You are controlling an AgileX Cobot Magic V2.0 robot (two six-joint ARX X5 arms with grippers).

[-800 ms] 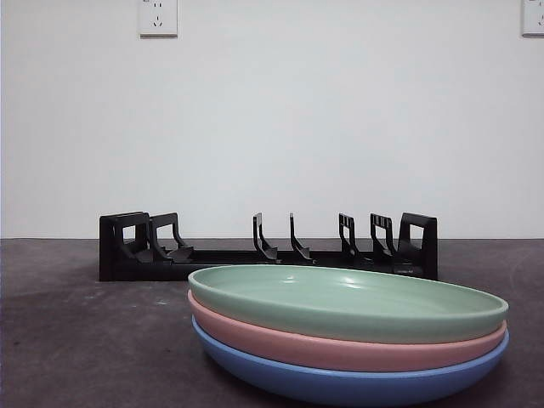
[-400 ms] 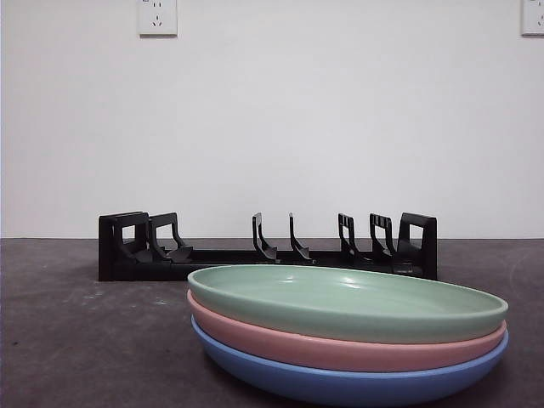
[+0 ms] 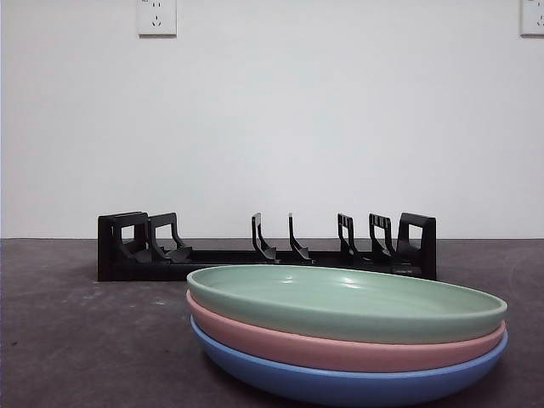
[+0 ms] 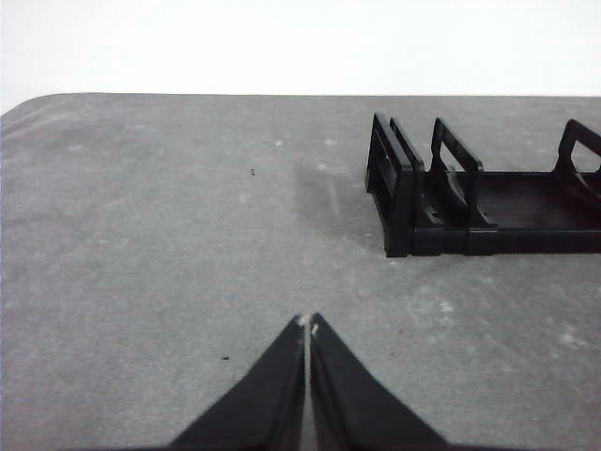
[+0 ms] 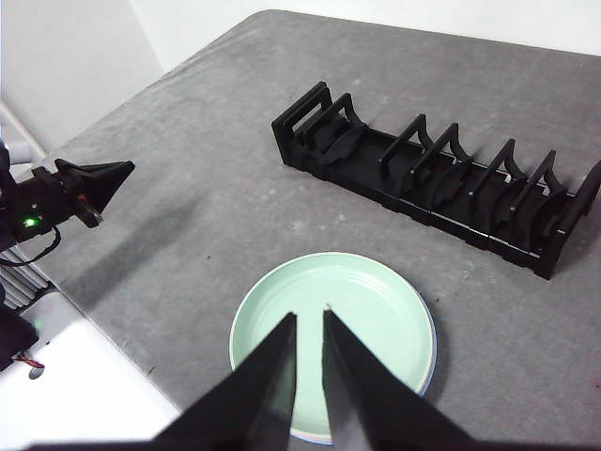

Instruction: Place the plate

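Up close in the front view, three plates sit stacked on the dark grey table point(image 3: 76, 340): a green plate point(image 3: 344, 299) on top, a pink plate point(image 3: 340, 348) under it and a blue plate point(image 3: 340, 382) at the bottom. Behind the stack a black dish rack point(image 3: 263, 248) stands lengthwise across the table, its slots all empty, before a white wall with two sockets high up. No arm shows in this view

From the left wrist, the left gripper point(image 4: 308, 326) hangs above bare table with its jaws pressed together and nothing between them. One end of the rack point(image 4: 470, 202) lies a little way off, and no plate is in sight here

From the right wrist, the right gripper point(image 5: 308, 318) hovers over the near part of the green plate point(image 5: 376, 324), its jaws slightly parted and empty, clear of the dish. A sliver of blue shows at the stack's edge. The rack point(image 5: 441, 174) lies beyond the plates, apart from them. The left gripper point(image 5: 89, 188) shows off to the side, well apart from the stack
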